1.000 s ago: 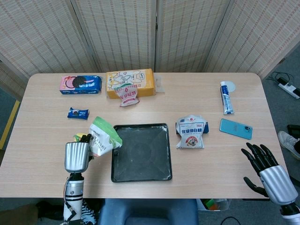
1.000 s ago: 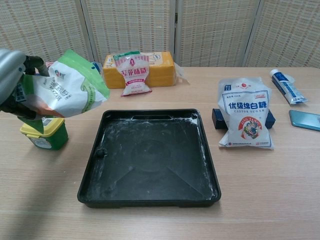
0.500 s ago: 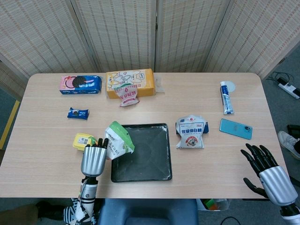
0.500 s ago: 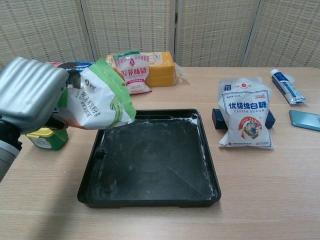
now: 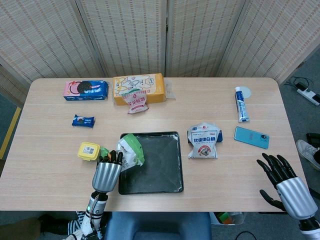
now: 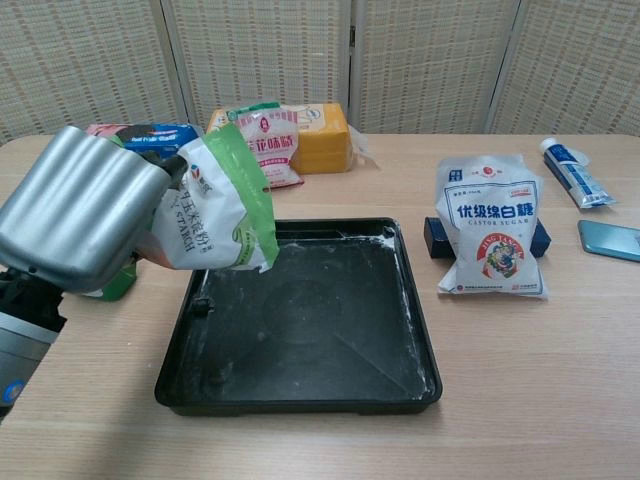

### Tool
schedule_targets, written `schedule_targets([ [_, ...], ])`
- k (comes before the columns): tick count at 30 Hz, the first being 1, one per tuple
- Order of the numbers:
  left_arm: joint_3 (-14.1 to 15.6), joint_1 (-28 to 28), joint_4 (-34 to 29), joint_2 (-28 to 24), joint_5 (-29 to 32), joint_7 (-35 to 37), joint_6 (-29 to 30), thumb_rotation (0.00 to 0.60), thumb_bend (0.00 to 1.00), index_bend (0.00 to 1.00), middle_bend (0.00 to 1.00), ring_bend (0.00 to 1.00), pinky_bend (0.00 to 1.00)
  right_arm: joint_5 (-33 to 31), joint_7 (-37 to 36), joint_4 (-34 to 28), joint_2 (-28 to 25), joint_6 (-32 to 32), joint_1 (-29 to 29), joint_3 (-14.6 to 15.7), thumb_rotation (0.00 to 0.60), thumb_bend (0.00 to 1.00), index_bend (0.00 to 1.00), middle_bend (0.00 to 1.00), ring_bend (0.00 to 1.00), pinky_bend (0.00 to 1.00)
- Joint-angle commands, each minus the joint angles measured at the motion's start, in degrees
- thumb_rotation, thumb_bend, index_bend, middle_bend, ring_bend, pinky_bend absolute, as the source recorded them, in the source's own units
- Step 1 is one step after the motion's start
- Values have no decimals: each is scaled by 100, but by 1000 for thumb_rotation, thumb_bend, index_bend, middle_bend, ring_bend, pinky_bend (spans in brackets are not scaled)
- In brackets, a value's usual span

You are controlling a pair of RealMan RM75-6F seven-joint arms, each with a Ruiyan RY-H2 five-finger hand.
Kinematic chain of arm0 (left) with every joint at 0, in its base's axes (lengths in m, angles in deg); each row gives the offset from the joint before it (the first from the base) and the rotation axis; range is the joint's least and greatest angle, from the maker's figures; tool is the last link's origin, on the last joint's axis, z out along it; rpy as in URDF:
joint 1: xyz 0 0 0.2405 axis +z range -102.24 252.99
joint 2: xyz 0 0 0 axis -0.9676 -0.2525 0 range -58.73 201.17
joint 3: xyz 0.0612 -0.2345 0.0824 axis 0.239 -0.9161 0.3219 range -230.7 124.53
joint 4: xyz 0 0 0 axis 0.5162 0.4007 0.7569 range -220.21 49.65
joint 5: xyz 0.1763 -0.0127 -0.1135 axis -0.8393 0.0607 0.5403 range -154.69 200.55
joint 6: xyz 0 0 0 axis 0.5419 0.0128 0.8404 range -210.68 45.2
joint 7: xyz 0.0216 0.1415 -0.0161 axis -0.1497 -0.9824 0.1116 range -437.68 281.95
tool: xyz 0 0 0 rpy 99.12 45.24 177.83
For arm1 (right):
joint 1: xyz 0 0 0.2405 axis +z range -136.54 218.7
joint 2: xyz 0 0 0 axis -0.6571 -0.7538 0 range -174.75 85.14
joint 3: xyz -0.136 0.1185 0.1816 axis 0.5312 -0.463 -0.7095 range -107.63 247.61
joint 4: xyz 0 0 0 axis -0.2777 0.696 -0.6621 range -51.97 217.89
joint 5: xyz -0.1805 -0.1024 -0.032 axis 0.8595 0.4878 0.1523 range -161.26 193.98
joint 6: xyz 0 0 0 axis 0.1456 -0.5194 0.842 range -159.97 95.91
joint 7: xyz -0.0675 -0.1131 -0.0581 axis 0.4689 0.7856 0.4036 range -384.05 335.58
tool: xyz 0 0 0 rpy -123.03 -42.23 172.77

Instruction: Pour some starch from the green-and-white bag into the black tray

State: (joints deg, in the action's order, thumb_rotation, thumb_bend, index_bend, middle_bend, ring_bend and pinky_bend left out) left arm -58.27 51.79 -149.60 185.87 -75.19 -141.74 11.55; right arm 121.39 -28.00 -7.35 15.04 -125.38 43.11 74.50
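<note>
Here the left robot hand [image 6: 85, 215] grips the green-and-white bag [image 6: 215, 205] and holds it tilted above the left edge of the black tray [image 5: 160, 167], its green end hanging over the tray's left inner wall. The tray sits near the front edge of the worktop [image 5: 50, 145], about midway along it, and white powder is smeared across its floor and along its rim. The right robot hand [image 5: 285, 180] hovers off the front right corner of the worktop, fingers spread apart and holding nothing. A yellow-lidded green tub [image 5: 88, 150] stands just left of the left robot hand. A white sugar bag [image 6: 489, 226] lies to the right of the tray, partly on top of a dark blue box [image 6: 435, 238]. Toward the back edge lie an orange box [image 5: 139, 88] with a small red-and-white packet [image 5: 135, 100] leaning at its front, a cookie package [image 5: 85, 90] and a small cookie packet [image 5: 83, 120]. Near the right edge lie a toothpaste tube [image 5: 241, 104] and a blue phone [image 5: 251, 137].
</note>
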Motion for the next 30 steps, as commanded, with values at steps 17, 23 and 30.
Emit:
schedule_targets([
  [17, 225, -64, 920, 169, -734, 81, 298, 600, 242, 653, 763, 947, 975, 2, 15, -2, 11, 8, 1, 5, 600, 308, 0, 0, 0, 0],
  [23, 272, -31, 1138, 225, -795, 175, 308, 600, 241, 656, 763, 947, 975, 0, 13, 3, 14, 3, -1, 4, 600, 309, 0, 0, 0, 0],
  [30, 372, -137, 1494, 211, -1077, 278, 405, 600, 241, 654, 763, 947, 975, -12, 4, 3, 9, 3, -3, 2, 600, 308, 0, 0, 0, 0],
])
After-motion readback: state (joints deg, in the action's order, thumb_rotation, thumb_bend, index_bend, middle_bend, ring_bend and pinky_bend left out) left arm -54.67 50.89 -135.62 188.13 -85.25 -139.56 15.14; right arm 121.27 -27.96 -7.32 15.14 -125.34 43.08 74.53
